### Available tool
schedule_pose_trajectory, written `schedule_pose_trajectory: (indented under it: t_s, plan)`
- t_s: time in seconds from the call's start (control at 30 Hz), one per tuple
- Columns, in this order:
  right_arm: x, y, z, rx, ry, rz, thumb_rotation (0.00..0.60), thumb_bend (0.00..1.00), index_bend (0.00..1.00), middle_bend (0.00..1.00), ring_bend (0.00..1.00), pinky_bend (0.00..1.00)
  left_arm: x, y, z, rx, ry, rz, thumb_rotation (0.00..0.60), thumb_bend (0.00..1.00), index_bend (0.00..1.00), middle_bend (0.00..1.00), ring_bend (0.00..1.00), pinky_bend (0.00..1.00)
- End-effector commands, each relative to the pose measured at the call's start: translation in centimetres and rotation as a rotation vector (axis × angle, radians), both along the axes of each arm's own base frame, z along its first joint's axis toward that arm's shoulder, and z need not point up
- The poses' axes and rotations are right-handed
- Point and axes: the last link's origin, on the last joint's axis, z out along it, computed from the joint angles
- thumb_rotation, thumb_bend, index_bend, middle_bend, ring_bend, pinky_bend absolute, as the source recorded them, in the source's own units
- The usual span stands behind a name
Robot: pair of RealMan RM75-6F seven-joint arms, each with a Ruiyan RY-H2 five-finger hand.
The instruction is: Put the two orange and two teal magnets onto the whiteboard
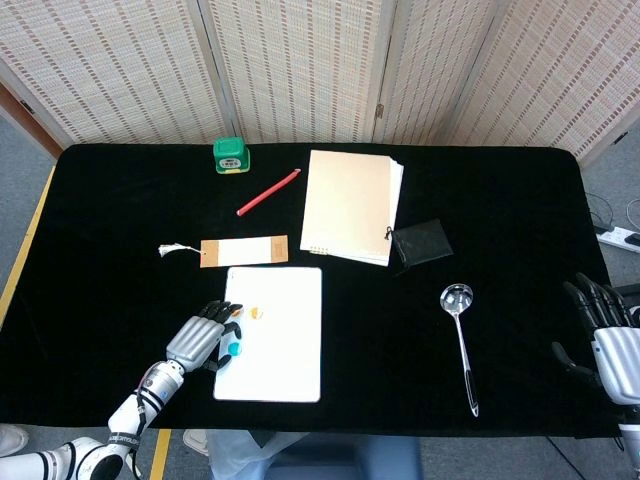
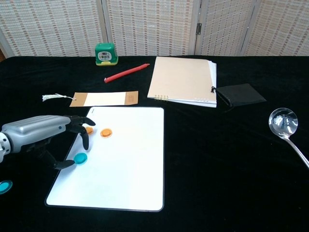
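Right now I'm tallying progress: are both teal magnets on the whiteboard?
No: one teal magnet lies on the whiteboard; the other teal magnet lies on the black table.

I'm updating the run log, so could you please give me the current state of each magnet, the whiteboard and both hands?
Whiteboard: flat on the table.
Orange magnets: both on the whiteboard, one partly hidden by the left hand.
Teal magnet: lying on the whiteboard, below the fingers.
Second teal magnet: off the board, on the cloth.
Left hand: over the board's left edge, fingers apart, empty.
Right hand: idle, open.
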Motion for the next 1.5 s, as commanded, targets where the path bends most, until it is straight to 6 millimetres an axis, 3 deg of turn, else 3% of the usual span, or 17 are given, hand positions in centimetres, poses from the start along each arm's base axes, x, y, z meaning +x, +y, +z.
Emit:
schedule_pose_trajectory:
  t_s: [0.03, 0.33, 0.63, 1.1, 1.5]
  plan:
    - [0.0, 0.0, 0.0, 0.0, 0.0, 0.0, 0.6, 0.37, 0.0, 0.0, 0.0, 0.0, 0.1, -0.1, 0.5, 0.018, -0.012, -0.002, 0.6, 0.39, 0.33, 0.11, 0.0, 0.0]
    - [0.3, -0.3, -0.2, 0.007, 0.0, 0.012, 0.6, 0.37, 0.0, 0.0, 0.0, 0.0, -2.3, -0.8, 4.0, 0.089, 0.005, 0.027, 0.6, 0.39, 0.39, 0.11, 0.0, 0.0]
    - [0.8, -0.4, -0.5, 0.018, -0.001, 0.032, 0.6, 0.37, 0.0, 0.0, 0.0, 0.0, -6.0, -4.2, 6.5, 0.136, 0.037, 0.067, 0.6, 0.39, 0.43, 0.11, 0.0, 0.0]
    - [1.4, -0.6, -1.2, 0.042, 0.001, 0.053, 0.6, 0.37, 0.0, 0.0, 0.0, 0.0, -9.2, -7.9, 6.0, 0.106, 0.062, 0.124, 0.6, 0.39, 0.43, 0.11, 0.0, 0.0]
    - [1.4, -0.4, -1.0, 0.038, 0.006, 0.05, 0.6, 0.37, 0.0, 0.0, 0.0, 0.0, -10.0, -8.7, 5.4, 0.098, 0.066, 0.14, 0.6, 0.39, 0.44, 0.11, 0.0, 0.0]
